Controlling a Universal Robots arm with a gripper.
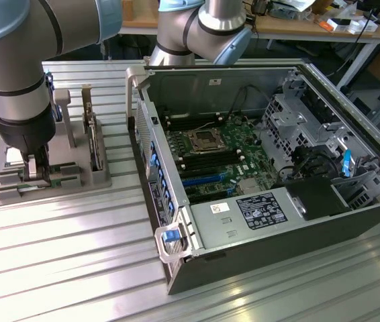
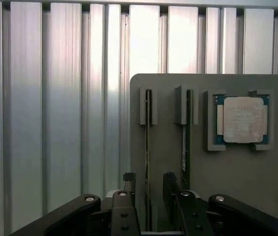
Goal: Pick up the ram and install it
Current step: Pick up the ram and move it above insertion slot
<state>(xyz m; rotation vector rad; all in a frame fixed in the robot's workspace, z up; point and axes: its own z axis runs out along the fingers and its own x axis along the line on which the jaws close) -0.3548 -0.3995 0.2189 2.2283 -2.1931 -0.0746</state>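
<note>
We are just starting. Our gripper (image 2: pixel 149 178) has its fingers open, one on each side of the ram (image 2: pixel 148 123). The ram stands in the gray holder (image 2: pixel 237 182) on the exterior view's left, not yet in the computer (image 1: pixel 264 258).

Ram (image 2: pixel 148 142): thin green stick seen edge-on, standing upright on its long edge in a slot of the gray holder (image 2: pixel 227 167). It sits between my fingers (image 2: pixel 171 191), with a gap on each side. A second stick (image 2: pixel 184 147) stands parallel in the next slot.
</note>
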